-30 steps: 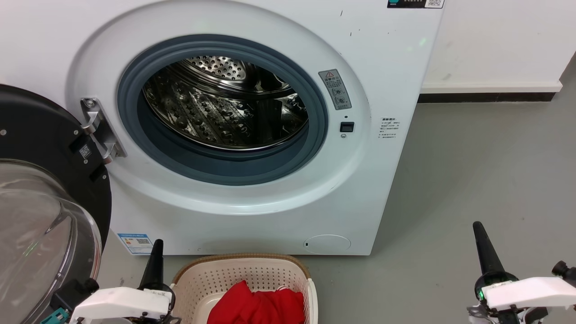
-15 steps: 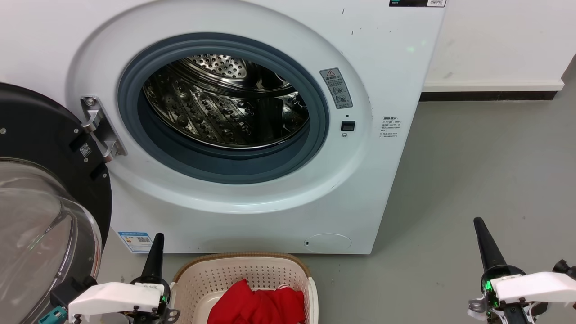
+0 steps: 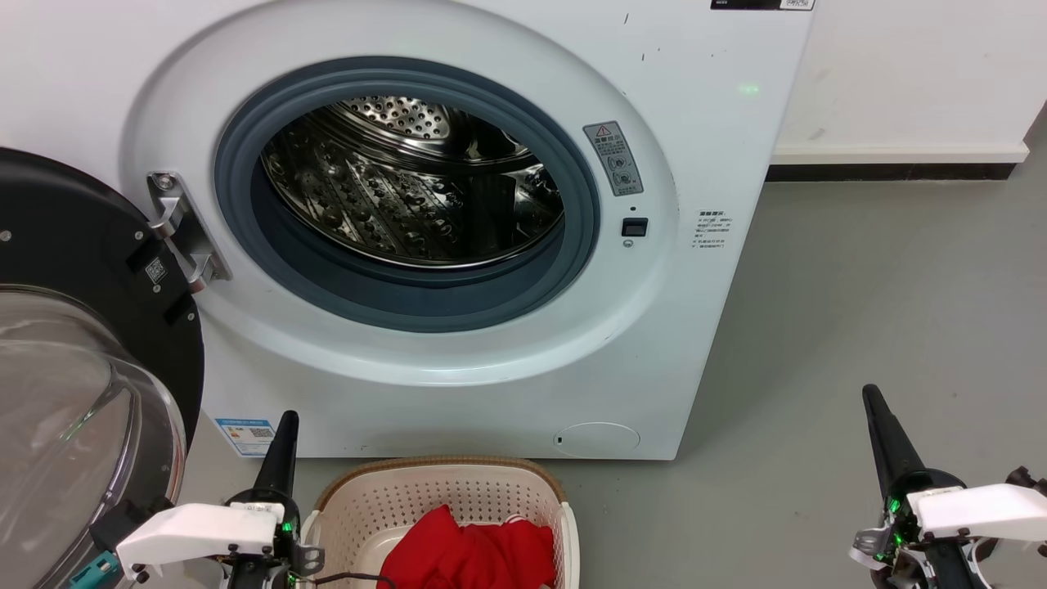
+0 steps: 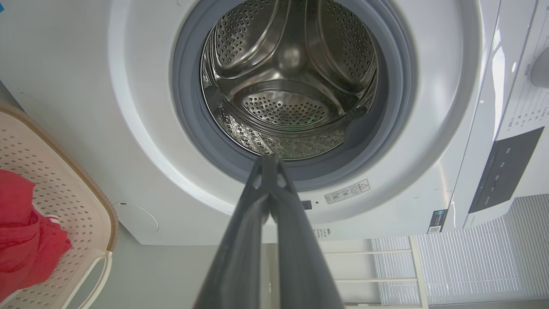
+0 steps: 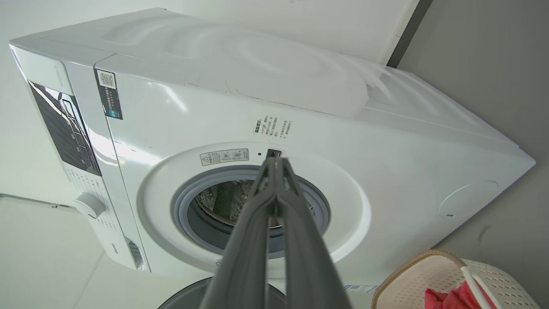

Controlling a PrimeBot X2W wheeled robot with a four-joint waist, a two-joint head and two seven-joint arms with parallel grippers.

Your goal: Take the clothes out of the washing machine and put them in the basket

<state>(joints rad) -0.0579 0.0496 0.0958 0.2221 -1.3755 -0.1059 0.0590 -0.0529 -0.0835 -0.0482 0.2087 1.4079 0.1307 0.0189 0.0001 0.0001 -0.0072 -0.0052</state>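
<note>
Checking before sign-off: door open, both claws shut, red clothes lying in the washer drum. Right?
No. The drum is empty; the red clothes lie in the basket, as the head view shows. The door is open, left claw and right claw shut.

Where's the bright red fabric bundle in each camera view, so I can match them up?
Head view: bright red fabric bundle at bottom centre, in the cream perforated plastic basket.
Left wrist view: the bundle at far left edge, lower half.
Right wrist view: the bundle at bottom right corner.
Shared landmark: the white washing machine's grey-rimmed porthole.
</note>
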